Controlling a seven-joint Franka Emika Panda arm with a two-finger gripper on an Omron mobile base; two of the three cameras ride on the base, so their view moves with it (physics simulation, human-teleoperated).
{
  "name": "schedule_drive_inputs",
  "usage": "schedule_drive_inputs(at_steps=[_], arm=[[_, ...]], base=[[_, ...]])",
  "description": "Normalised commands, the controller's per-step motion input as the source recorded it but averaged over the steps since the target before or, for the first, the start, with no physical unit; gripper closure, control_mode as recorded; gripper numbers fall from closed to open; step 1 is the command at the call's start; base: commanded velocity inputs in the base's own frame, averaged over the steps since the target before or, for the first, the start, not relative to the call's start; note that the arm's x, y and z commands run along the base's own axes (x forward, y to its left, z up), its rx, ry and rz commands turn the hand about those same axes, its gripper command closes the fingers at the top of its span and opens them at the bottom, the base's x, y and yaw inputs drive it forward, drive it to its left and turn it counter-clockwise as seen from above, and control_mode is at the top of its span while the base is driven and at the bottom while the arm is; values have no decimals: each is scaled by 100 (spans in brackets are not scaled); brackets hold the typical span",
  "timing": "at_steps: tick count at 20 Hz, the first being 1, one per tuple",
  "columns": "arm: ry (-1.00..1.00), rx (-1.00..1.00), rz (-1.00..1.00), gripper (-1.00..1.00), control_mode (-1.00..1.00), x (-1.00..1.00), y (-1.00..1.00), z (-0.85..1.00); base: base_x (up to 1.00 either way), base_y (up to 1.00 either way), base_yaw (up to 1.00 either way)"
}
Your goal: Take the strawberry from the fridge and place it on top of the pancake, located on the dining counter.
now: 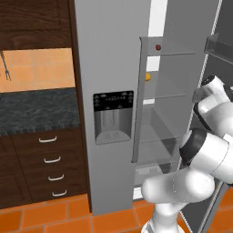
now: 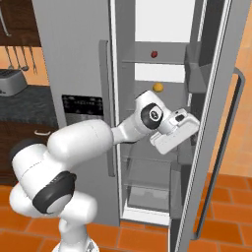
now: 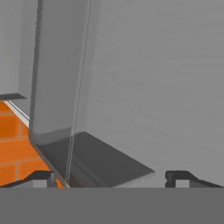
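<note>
On my left base feed I see dark wooden drawers (image 1: 50, 164) with pale handles under a black speckled countertop (image 1: 36, 109). Utensils hang above, an orange fruit (image 2: 158, 87) rests on a shelf, and orange floor tiles (image 2: 226, 216) lie below.

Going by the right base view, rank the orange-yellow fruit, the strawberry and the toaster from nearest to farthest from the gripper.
Measured from the gripper, inside the open fridge:
1. Orange-yellow fruit, on the shelf just above the hand.
2. Strawberry, one shelf higher, near the top of the compartment.
3. Toaster, far off to the left on the dark kitchen counter, outside the fridge.
</note>
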Motion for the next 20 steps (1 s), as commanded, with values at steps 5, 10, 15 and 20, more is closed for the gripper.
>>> schedule_drive_inputs(at_steps=[5,10,15,20], arm=[[-3,1,0,-100,-100,0,7,0],[-2,10,0,-100,-100,0,69,6],[-11,47,-8,-100,-100,0,100,0],[-9,72,-17,-100,-100,-5,99,-12]], base=[[0,0,0],[0,0,0],[0,0,0],[0,0,0]])
